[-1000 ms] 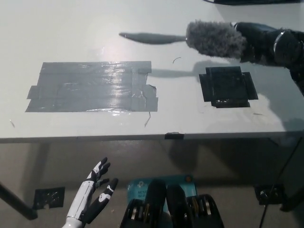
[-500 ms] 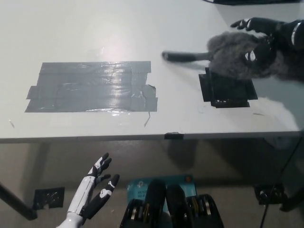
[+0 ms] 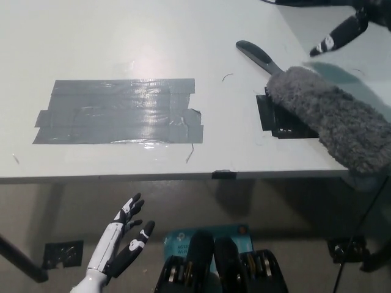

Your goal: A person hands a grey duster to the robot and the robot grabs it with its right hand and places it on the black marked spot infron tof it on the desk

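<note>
**Inspector A:** Where is the task's thing? The fluffy grey duster with a dark plastic handle [image 3: 330,119] lies on the white desk [image 3: 122,36] at the right of the frame. Its shaggy head runs diagonally across the black taped square [image 3: 282,119] toward the lower right, and the smooth, slim handle points to the upper middle.

**Inspector B:** Hands?

**Inspector A:** The black right hand [image 3: 345,32] sits at the upper right, clear of the duster and holding nothing. Only part of it shows, a finger extended, so whether it is fully spread I cannot tell. The white left hand [image 3: 122,244] rests at lower left, below the desk edge, fingers spread.

**Inspector B:** Risks?

**Inspector A:** The head's far end reaches the desk's front edge at lower right. In my judgement, a brush from the black arm could tip the soft, light head over that edge. The head covers only part of the mark. The wide patch of glossy, wrinkled grey tape [image 3: 116,110] at centre left is not involved.
</note>
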Controlling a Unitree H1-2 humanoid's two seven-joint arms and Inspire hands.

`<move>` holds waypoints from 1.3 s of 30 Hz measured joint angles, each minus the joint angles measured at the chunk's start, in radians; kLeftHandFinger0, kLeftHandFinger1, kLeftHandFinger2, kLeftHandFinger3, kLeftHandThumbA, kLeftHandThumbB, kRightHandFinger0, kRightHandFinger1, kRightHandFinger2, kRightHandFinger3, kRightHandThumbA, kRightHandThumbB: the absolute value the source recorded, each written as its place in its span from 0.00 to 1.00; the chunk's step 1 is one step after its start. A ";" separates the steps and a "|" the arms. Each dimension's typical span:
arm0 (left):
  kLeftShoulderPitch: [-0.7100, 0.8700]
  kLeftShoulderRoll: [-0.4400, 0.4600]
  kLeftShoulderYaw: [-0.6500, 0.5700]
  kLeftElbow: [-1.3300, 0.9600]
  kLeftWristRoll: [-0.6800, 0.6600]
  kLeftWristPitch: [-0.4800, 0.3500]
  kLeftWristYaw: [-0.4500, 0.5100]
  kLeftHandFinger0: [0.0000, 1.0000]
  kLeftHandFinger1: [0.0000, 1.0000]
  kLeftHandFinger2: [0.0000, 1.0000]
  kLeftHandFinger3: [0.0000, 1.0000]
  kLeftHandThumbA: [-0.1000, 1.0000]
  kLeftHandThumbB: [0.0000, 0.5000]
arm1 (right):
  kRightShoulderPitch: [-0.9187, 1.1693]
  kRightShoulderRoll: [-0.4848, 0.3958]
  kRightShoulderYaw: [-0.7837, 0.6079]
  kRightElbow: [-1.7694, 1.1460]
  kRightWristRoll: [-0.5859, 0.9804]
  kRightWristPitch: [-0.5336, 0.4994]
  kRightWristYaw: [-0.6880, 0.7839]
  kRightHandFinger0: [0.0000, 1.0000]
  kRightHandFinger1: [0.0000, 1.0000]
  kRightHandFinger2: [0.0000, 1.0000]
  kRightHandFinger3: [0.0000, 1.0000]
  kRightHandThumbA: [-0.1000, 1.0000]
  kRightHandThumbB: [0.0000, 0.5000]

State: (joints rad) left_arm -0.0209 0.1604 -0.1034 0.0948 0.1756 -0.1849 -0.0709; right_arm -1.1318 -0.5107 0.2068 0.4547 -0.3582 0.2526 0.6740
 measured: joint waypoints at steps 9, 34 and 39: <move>-0.032 -0.001 0.000 0.013 0.003 0.003 0.000 0.90 1.00 0.99 1.00 0.79 0.27 | 0.023 0.003 -0.143 -0.322 0.089 0.055 0.001 1.00 1.00 1.00 1.00 0.96 0.98; 0.037 -0.018 -0.005 0.043 0.003 0.005 0.001 0.92 1.00 1.00 1.00 0.80 0.29 | 1.165 0.401 -0.265 -0.911 0.214 -0.006 -0.130 1.00 1.00 1.00 1.00 1.00 0.70; 0.065 -0.028 -0.007 0.043 0.003 0.005 0.001 0.90 1.00 1.00 1.00 0.80 0.28 | 1.219 0.457 -0.264 -0.736 0.211 -0.081 -0.192 1.00 1.00 1.00 1.00 1.00 0.65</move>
State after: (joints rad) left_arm 0.0444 0.1328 -0.1106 0.1383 0.1785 -0.1803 -0.0704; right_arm 0.0877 -0.0537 -0.0569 -0.2812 -0.1472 0.1712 0.4820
